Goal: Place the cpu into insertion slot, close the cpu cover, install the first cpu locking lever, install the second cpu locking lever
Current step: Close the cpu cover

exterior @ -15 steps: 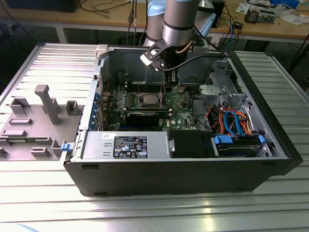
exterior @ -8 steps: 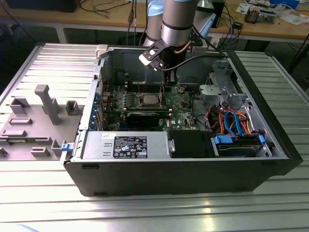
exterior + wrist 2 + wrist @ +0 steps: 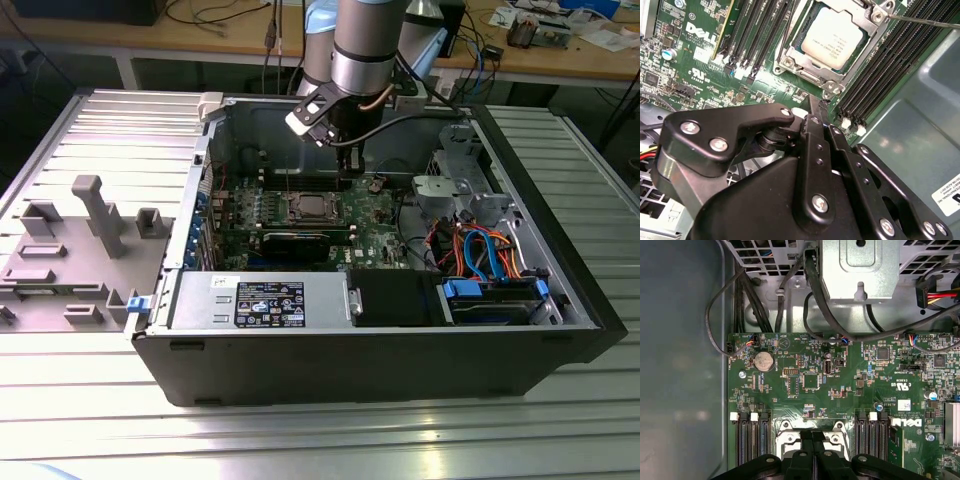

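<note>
The cpu sits inside the case atop a ribbed table.

You are working in a robotics lab or electronics workshop. Evidence: a ribbed aluminium table carries an opened PC case, its board and cpu bared. A grey fixture of moulded holders lies beside the case, on the exterior view's left. An industrial arm reaches into the case. Behind, wooden benches hold loose cables, papers and small electronics.
</note>
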### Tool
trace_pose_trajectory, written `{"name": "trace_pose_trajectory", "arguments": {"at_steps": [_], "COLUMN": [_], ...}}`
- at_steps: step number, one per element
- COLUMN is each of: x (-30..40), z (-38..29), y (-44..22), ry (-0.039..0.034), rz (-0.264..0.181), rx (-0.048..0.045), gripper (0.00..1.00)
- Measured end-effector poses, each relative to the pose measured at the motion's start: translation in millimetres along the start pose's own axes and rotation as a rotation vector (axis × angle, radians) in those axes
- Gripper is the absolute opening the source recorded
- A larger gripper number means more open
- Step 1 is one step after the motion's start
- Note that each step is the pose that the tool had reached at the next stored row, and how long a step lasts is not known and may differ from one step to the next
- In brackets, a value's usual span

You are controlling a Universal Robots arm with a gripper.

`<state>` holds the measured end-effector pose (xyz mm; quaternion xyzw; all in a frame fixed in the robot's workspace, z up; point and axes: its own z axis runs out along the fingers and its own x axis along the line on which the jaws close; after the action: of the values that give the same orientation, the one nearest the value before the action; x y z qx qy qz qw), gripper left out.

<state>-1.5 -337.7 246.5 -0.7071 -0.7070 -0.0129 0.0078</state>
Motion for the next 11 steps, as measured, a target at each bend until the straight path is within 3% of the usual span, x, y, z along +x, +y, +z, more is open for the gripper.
{"name": "trace_pose_trajectory", "arguments": {"at_steps": [7,11], "x": [0.0,0.0], "z": [0.0,1.8], "y": [-0.4,-4.3], "ry": [-0.0001,0.0001], "rz": [0.000,0.000], "rx": [-0.0001,-0.0002], "gripper": [0.11,0.11]}}
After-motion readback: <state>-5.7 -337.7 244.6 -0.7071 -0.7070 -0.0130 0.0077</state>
